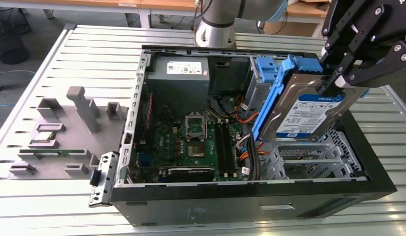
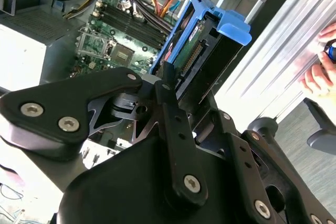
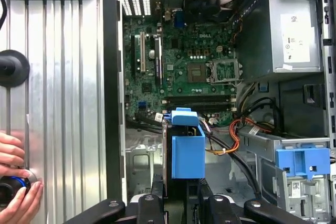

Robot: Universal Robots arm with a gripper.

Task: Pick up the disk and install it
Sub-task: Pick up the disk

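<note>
The disk point(image 1: 314, 110), a silver drive with a white-and-blue label in a blue carrier frame point(image 1: 273, 98), hangs tilted on edge above the metal drive cage point(image 1: 308, 158) at the exterior view's right of the open computer case point(image 1: 255, 199). My gripper point(image 1: 332, 84) is shut on the disk's upper end. In the second wrist view the disk point(image 2: 202, 51) sticks out past the black fingers point(image 2: 169, 95), connector edge showing. In the first wrist view the disk point(image 3: 187, 153) is seen end-on, held by the gripper point(image 3: 181, 192) over the case floor beside the motherboard point(image 3: 184, 61).
A taller blue bracket point(image 3: 302, 161) is fixed on the cage near orange cables. The power supply point(image 3: 294, 35) fills one corner. A grey fixture block point(image 1: 65, 132) lies on the slatted table outside the case. A person's hands point(image 3: 13, 174) rest on a button on the table.
</note>
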